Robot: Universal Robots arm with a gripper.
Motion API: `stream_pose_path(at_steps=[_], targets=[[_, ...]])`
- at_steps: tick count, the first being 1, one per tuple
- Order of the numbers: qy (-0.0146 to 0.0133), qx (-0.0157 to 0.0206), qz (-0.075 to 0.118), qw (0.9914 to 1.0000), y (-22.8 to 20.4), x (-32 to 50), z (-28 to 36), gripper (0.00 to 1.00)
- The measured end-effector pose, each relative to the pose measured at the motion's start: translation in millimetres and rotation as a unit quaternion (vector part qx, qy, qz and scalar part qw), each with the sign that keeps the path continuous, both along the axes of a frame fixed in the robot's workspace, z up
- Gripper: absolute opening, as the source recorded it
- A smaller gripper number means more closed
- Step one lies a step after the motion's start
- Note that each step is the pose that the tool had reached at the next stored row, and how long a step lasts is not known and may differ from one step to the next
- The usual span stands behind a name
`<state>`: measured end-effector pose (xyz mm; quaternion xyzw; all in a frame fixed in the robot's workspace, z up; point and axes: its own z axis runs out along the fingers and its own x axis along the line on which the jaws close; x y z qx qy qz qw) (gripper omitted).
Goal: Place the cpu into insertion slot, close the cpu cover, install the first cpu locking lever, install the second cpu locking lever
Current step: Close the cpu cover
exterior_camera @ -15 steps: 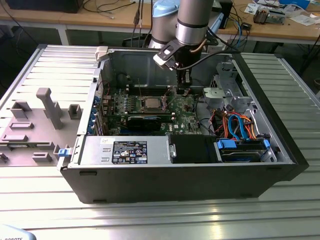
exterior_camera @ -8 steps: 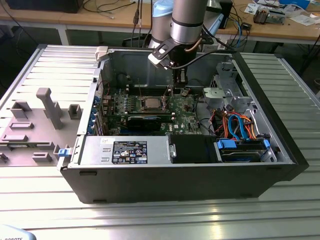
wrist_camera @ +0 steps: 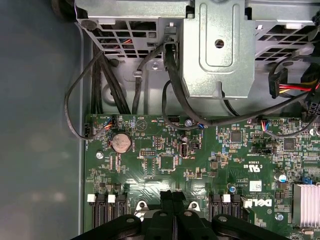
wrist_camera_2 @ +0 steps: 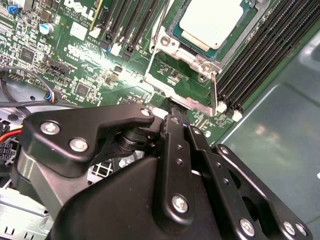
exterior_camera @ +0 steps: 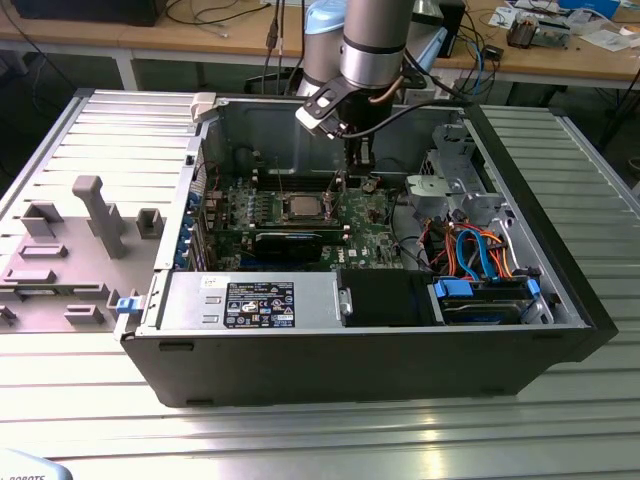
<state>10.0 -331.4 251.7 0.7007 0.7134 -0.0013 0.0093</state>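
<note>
While the computer case (exterior_camera: 560, 330) lies open on the table (exterior_camera: 300, 440), the motherboard (exterior_camera: 375, 235) inside it carries the cpu (wrist_camera_2: 210, 22), seated in the insertion slot (exterior_camera: 300, 218). The cpu cover (wrist_camera_2: 169, 46) stands open beside it. Hand (wrist_camera: 172, 196): fingers together, tips just beside the slot's rim, on the exterior view's right.

The cpu (wrist_camera_2: 210, 22) lies in the insertion slot (wrist_camera_2: 170, 45), the gripper (wrist_camera_2: 175, 109) just beside its rim
</note>
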Motion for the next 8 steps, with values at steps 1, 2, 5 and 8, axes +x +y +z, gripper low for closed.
stream_pose_path(at_steps=[1, 2, 5, 8], targets=[[0.0000, 0.0000, 0.000, 1.00000, 0.0, -0.5, 0.0, 0.11], [0.0000, 0.0000, 0.000, 1.00000, 0.0, -0.7, 0.0, 0.11], [0.0000, 0.0000, 0.000, 1.00000, 0.0, -1.1, 0.0, 0.11], [0.0000, 0.0000, 0.000, 1.00000, 0.0, -1.6, 0.0, 0.11]])
